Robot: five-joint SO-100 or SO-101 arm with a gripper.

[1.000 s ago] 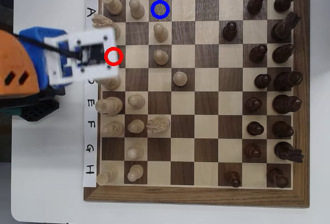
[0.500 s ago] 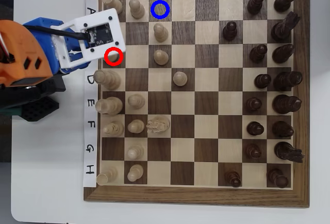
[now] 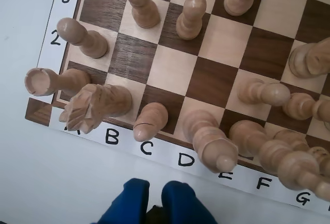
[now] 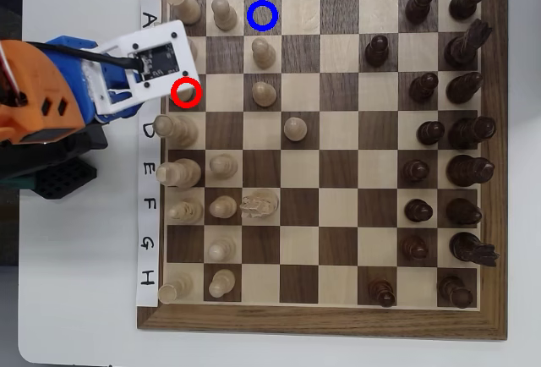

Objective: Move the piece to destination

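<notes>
White counter surrounds the chessboard. From the wrist view my jaws hang off the board's lettered edge, their two blue tips close together with nothing between them; whether they fully meet I cannot tell. Beyond them, the piece stands on the edge square by letter C, apart from my tips. Overhead, that piece sits inside the red ring; the destination lies farther along the board.
</notes>
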